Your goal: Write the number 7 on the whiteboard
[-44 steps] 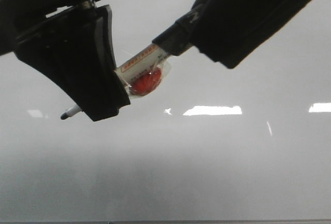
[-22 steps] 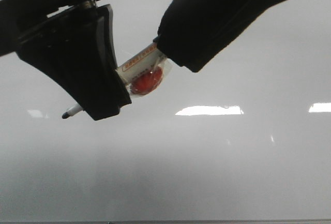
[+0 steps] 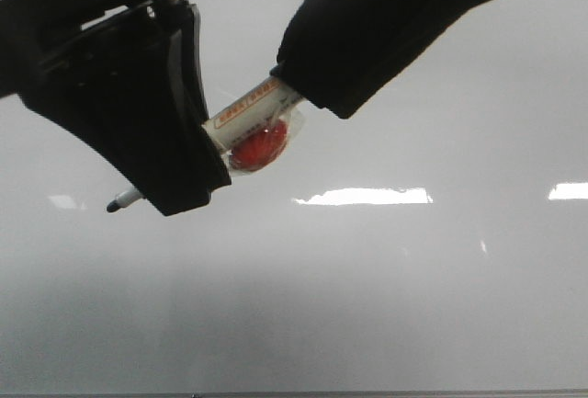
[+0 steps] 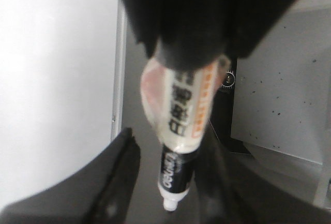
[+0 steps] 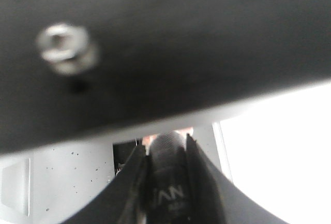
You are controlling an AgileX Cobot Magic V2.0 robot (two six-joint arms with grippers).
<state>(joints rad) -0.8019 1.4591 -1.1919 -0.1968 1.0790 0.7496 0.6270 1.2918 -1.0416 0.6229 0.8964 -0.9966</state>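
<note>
Glossy whiteboard (image 3: 386, 278) behind — both pincers, left (image 3: 188, 164) and right (image 3: 308, 85), pinching one marker (image 3: 248, 113).

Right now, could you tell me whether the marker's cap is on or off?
Off. In the front view the marker's bare dark tip sticks out past the left gripper; the right gripper is over the other end.

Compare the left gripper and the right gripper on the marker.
The left gripper clamps the marker near its writing end, with the tip poking out beyond it. The right gripper closes over the opposite black end. In the front view the left gripper sits lower and the right gripper higher, so the marker slants between them. Both are black, and both are shut on the same marker over the whiteboard.
</note>
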